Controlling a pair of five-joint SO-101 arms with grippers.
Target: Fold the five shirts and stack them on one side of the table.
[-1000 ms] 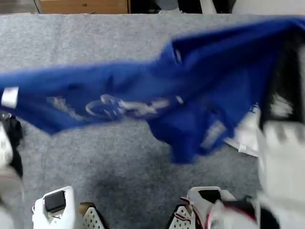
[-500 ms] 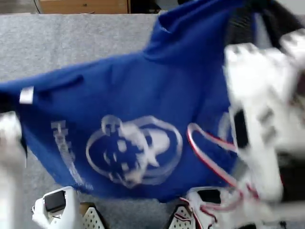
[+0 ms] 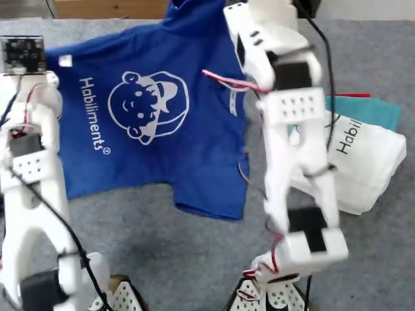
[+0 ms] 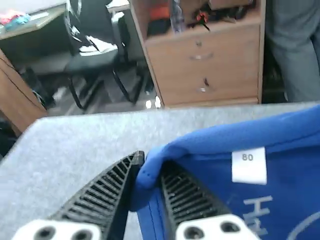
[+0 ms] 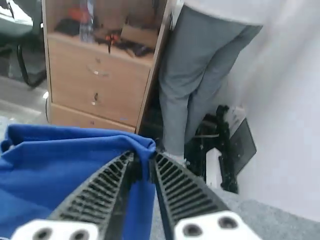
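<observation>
— So, where is the blue shirt (image 3: 149,149) right now?

— Opened out with its print facing up, over the far left part of the grey surface (image 3: 162,259). I have it by its far edge, one corner in each pincer, and its near hem points toward my bases.

— How are your pincers set?

— My left pincer (image 4: 150,162) is pinched on a fold of blue cloth at the far left corner, just beside the white size tag (image 4: 248,165). My right pincer (image 5: 143,157) is clamped on the other far corner, right at the surface's far edge.

— And the other shirts?

— A white folded shirt (image 3: 369,162) lies on the right side of the surface, on top of a teal shirt (image 3: 363,110), beside my right arm and apart from the blue shirt.
</observation>
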